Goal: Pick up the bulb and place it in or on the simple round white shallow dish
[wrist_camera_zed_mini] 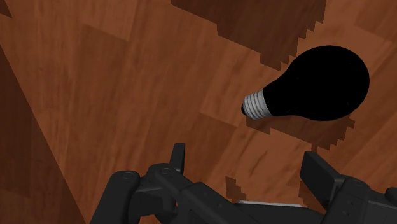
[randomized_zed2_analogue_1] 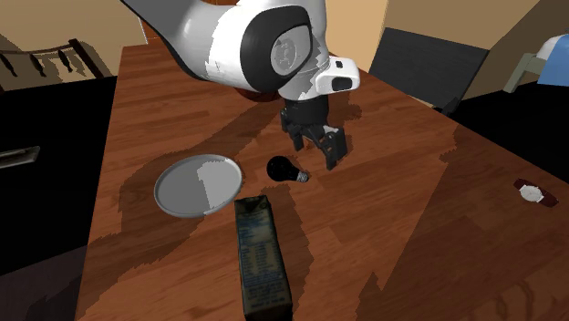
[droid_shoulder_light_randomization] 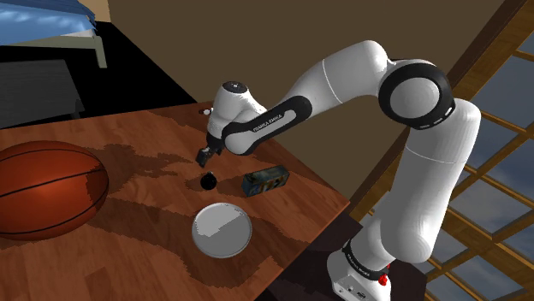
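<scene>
**End effector** [droid_shoulder_light_randomization: 205, 156]: observed low over the tabletop [droid_shoulder_light_randomization: 128, 227], carried by 1 white arm that comes in from the shoulder view's right. Its 2 fingers [wrist_camera_zed_mini: 179, 158] are recorded as spread apart. Bare wood is seen between them and nothing is gripped.

**Bulb** [wrist_camera_zed_mini: 318, 83]: found lying on its side on the tabletop, black glass with a grey screw cap. In the wrist view it is seen ahead of the end effector [wrist_camera_zed_mini: 247, 159], off toward 1 finger and apart from both. In the second exterior view the bulb [randomized_zed2_analogue_1: 283, 169] is noted just beside the end effector [randomized_zed2_analogue_1: 319, 155], between it and the dish [randomized_zed2_analogue_1: 182, 191]. The cap is turned toward the end effector.

**Dish** [droid_shoulder_light_randomization: 221, 231]: round, shallow, pale grey-white (partly in shadow). It is set flat on the tabletop near the bulb [droid_shoulder_light_randomization: 206, 180] and apart from it.

**Carton** [droid_shoulder_light_randomization: 265, 179]: dark, laid on its side, near the bulb on the shoulder view's right. In the second exterior view the carton [randomized_zed2_analogue_1: 260, 260] is seen close to the dish's rim.

**Basketball** [droid_shoulder_light_randomization: 43, 188]: placed at the shoulder view's left, well apart from the bulb.

**Watch** [randomized_zed2_analogue_1: 532, 191]: noted on the tabletop at the second exterior view's right, well apart from the rest.
</scene>
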`<state>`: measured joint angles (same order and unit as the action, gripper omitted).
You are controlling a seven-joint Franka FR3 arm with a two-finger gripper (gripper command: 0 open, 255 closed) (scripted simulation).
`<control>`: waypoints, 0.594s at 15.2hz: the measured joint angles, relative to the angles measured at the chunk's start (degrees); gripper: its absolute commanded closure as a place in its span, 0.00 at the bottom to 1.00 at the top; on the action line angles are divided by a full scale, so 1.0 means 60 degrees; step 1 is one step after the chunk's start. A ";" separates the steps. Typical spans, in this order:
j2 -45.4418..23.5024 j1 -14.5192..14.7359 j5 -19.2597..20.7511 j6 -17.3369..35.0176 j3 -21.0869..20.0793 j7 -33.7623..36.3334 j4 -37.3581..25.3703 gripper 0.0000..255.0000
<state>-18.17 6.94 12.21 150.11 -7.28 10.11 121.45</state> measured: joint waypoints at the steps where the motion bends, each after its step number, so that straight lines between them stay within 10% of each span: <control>1: -0.0005 0.0000 0.0002 0.0004 0.0001 0.0001 -0.0002 0.00; 3: -0.0009 0.0000 0.0003 0.0008 0.0002 0.0001 -0.0003 0.00; 4: -0.0009 0.0000 0.0003 0.0008 0.0002 0.0001 -0.0003 1.00; 9: -0.0009 0.0000 0.0003 0.0008 0.0002 0.0001 -0.0003 1.00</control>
<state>-18.22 6.95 12.23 150.15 -7.27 10.11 121.43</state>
